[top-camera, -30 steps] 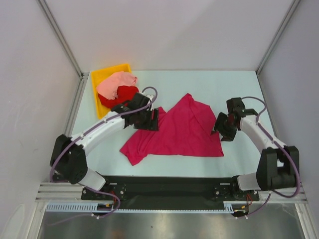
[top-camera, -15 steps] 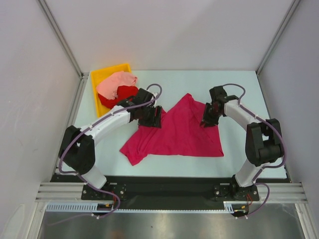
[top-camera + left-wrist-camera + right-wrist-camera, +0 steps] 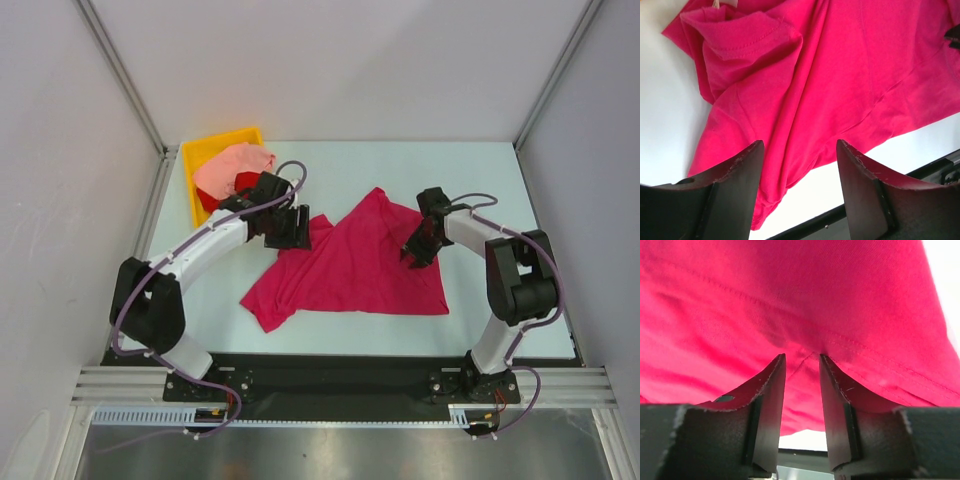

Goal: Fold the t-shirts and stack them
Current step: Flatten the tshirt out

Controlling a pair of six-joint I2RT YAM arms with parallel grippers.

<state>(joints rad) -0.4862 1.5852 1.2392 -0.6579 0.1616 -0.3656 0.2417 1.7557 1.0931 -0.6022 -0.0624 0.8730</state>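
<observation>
The magenta-crimson t-shirt (image 3: 350,268) lies spread and rumpled on the middle of the table, one sleeve folded over at its far left corner (image 3: 740,35). My left gripper (image 3: 292,228) hovers over that corner, partly open, with only cloth below it. My right gripper (image 3: 414,251) sits on the shirt's right part. Its jaws stand a narrow gap apart (image 3: 801,359), tips pressed against the cloth (image 3: 790,290), where a small pucker rises at a seam. The pale salmon-pink t-shirt (image 3: 236,164) and the bright red t-shirt (image 3: 213,198) are bunched in the bin.
A yellow bin (image 3: 205,150) stands at the far left corner of the table, just behind the left arm. Metal frame posts and white walls close the table on three sides. A black rail (image 3: 340,372) runs along the near edge.
My right gripper moved left from beyond the shirt's right edge onto the cloth, and its jaws narrowed. My left gripper shifted slightly back, over the folded sleeve corner.
</observation>
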